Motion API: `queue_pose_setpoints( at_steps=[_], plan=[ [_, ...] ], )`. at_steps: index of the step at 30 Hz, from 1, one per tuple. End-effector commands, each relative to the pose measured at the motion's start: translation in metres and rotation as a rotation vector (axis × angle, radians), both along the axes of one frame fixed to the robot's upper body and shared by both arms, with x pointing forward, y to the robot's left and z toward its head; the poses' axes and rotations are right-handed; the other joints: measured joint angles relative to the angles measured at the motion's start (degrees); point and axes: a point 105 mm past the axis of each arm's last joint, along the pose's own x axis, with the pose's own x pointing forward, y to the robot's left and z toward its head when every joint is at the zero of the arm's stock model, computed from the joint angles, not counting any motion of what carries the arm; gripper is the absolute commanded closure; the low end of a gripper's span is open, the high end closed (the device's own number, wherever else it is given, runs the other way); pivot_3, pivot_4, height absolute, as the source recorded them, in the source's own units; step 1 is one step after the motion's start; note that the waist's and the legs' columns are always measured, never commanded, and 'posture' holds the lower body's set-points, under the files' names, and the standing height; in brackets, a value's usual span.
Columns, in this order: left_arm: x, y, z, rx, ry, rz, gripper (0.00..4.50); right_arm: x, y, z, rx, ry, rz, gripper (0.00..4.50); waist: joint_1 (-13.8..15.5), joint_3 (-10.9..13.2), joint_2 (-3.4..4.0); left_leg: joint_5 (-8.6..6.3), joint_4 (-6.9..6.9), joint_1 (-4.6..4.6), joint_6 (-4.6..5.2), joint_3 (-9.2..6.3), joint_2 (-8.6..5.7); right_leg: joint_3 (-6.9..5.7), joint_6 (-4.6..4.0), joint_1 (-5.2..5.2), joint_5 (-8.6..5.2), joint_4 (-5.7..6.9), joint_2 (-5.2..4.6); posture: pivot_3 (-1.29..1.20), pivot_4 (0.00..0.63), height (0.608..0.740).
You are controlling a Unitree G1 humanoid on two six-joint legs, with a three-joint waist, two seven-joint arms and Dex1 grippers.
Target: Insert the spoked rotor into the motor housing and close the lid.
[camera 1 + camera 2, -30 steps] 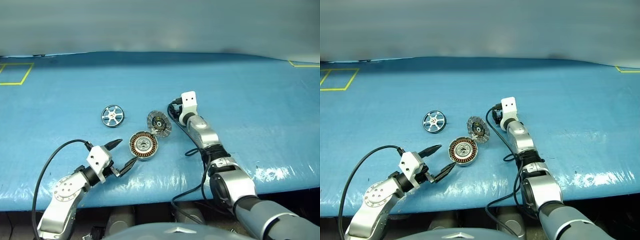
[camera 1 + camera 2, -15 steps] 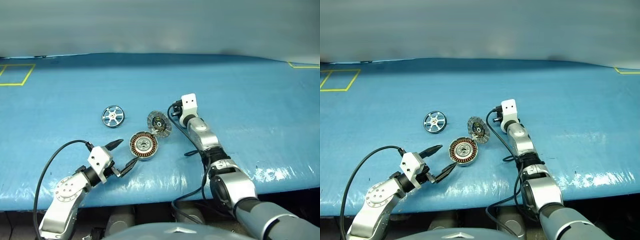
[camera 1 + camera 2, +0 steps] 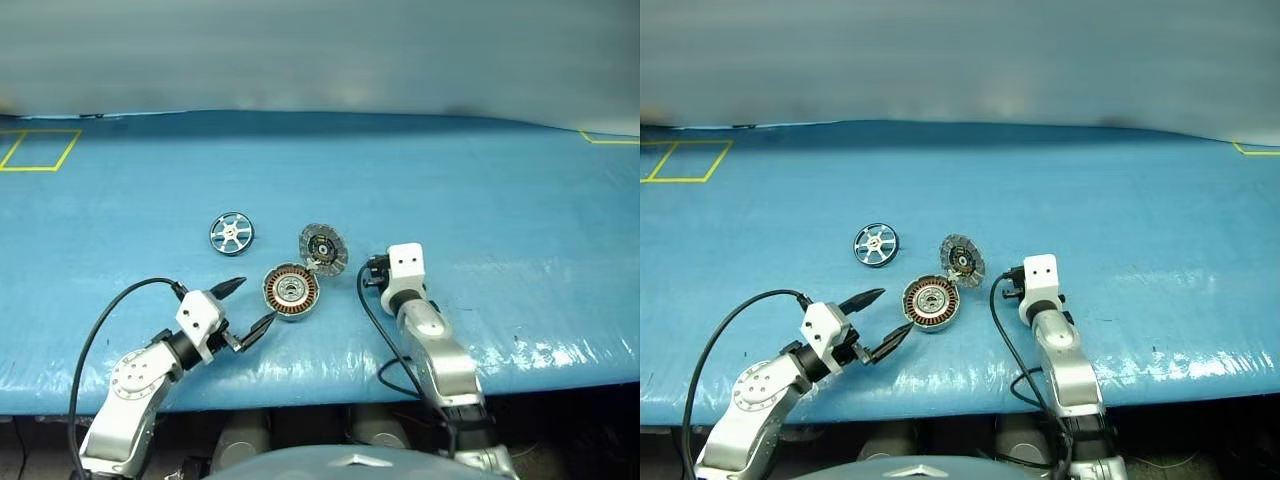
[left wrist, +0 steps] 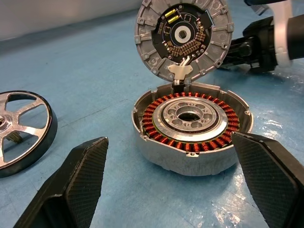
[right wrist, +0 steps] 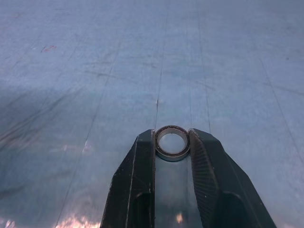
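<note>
The spoked rotor point(image 3: 231, 233) lies flat on the blue table, left of and behind the motor housing point(image 3: 291, 290). The housing shows its copper windings, and its lid point(image 3: 324, 248) stands open, hinged at the far edge with its inner face towards me. My left gripper point(image 3: 255, 302) is open just in front and to the left of the housing, its fingers point(image 4: 71, 185) spread a little narrower than the cup. My right gripper point(image 5: 172, 142) is shut on a small metal ring point(image 5: 171, 153) above bare table. The right wrist point(image 3: 404, 268) sits to the right of the housing.
A yellow taped rectangle point(image 3: 35, 150) marks the far left of the table point(image 3: 480, 200), and a yellow corner mark point(image 3: 608, 137) the far right. Black cables loop beside both arms. The table's near edge runs just below the grippers.
My right arm has drawn back from beside the lid towards the table's near edge. The left arm, rotor, housing and lid have stayed put.
</note>
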Motion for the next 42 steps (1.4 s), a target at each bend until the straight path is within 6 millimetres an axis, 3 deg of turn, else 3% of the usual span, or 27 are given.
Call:
queue_pose_setpoints(
  at_steps=[1, 8, 14, 22, 29, 42],
  plan=[
    [0.002, -0.001, 0.007, -0.001, -0.026, -0.019, 0.00, -0.021, 0.002, -0.008, -0.002, 0.089, 0.025, 3.79, -0.04, -0.01, -0.02, 0.00, 0.00, 0.00, 0.00, 0.01, 0.00, 0.00, 0.00, 0.00, 0.00, -0.01, 0.00, 0.00, 0.150, 0.740],
    [0.005, -0.002, 0.013, 0.002, -0.034, -0.027, 0.00, -0.043, 0.028, 0.017, 0.054, 0.086, 0.232, 3.79, -0.05, 0.02, -0.04, 0.00, -0.02, -0.05, 0.00, 0.02, 0.01, 0.00, 0.00, -0.06, -0.01, -0.04, -0.01, 0.00, 0.150, 0.740],
    [0.006, -0.001, 0.018, 0.013, -0.043, -0.028, 0.00, -0.070, 0.062, 0.063, 0.155, 0.062, 0.597, 3.79, -0.06, 0.18, -0.06, 0.00, -0.01, -0.12, 0.00, 0.01, 0.01, -0.01, 0.01, -0.13, 0.00, -0.06, -0.02, 0.00, 0.150, 0.740],
    [0.009, 0.000, 0.021, 0.016, -0.051, -0.024, 0.00, -0.081, 0.090, 0.111, 0.247, -0.029, 0.866, 3.79, -0.04, 0.22, -0.12, 0.00, -0.02, -0.17, 0.00, -0.04, 0.01, -0.07, 0.04, -0.12, 0.01, -0.11, -0.01, 0.00, 0.150, 0.740],
    [0.007, 0.000, 0.022, 0.012, -0.055, -0.012, 0.00, -0.048, 0.110, 0.101, 0.108, -0.089, 0.755, 3.79, -0.06, 0.23, -0.12, 0.00, -0.03, -0.19, 0.00, -0.03, 0.01, -0.09, 0.04, -0.17, 0.01, -0.11, -0.01, 0.00, 0.150, 0.740],
    [0.006, 0.001, 0.022, 0.012, -0.054, 0.004, 0.00, -0.038, 0.133, 0.073, 0.049, -0.073, 0.757, 3.79, -0.05, 0.23, -0.12, -0.01, -0.08, -0.22, -0.01, -0.03, 0.01, -0.10, 0.07, -0.21, 0.03, -0.12, -0.03, 0.00, 0.150, 0.740]
  ],
)
